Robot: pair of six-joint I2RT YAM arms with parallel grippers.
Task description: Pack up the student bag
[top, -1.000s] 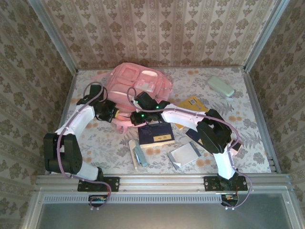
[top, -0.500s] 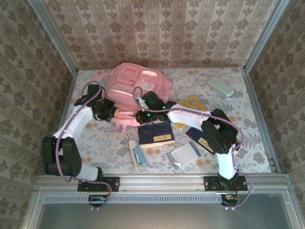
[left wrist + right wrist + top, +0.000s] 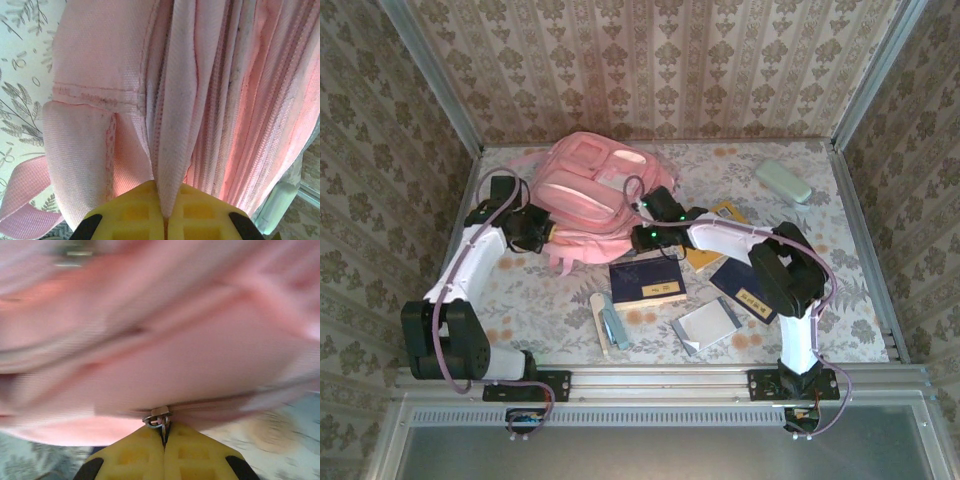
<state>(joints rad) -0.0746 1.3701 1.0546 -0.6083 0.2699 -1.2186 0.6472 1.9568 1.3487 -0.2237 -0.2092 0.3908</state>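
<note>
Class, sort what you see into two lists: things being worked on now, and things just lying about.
In use: student bag, left gripper pinching its fabric, right gripper on its zip pull.
Lying about: blue book, yellow book, pale case.

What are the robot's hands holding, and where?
Both hold the pink backpack: the left end effector pinches a fold of its fabric, the right end effector pinches a zipper pull.

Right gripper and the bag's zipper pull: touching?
Touching. The right wrist view shows the right gripper shut on the metal zipper pull of the student bag.
</note>
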